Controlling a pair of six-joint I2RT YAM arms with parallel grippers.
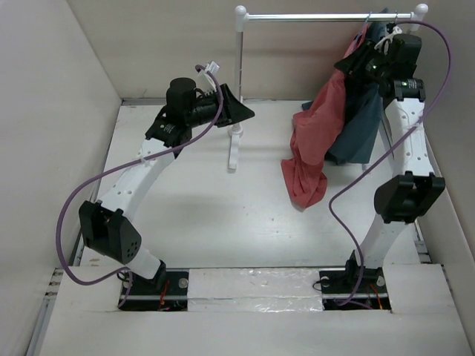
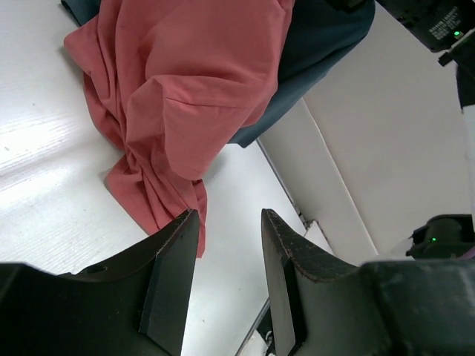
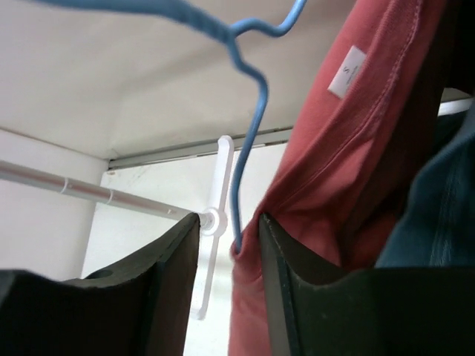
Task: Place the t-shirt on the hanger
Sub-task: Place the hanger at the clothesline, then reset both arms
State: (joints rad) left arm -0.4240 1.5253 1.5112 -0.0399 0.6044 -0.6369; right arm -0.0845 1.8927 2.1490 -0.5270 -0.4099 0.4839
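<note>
Your right gripper (image 3: pixel 228 219) is up at the far right end of the rail (image 1: pixel 319 16), and its fingers stand apart with a clear gap between them. The thin blue hanger (image 3: pixel 246 163) drops straight into that gap, its wire running down inside the t-shirt's neck. You're not pinching it. From the wrist view I can't quite tell whether the wire brushes either finger, but red cloth does press against the right-hand one.

The t-shirt (image 1: pixel 319 126) hangs from up there in a long bunched drape. Its lower end trails down onto the table (image 1: pixel 208 208), right of centre. The white size label (image 3: pixel 347 72) shows at the collar. Just behind it, on the right, hangs a dark teal garment (image 1: pixel 360 126), touching the red cloth.

Your left gripper (image 1: pixel 241 111) hovers over the far left part of the table, beside the rack's white post (image 1: pixel 237 89), pointing towards the clothes. Its fingers are partly spread and hold nothing. The t-shirt's crumpled hem lies well beyond them.
</note>
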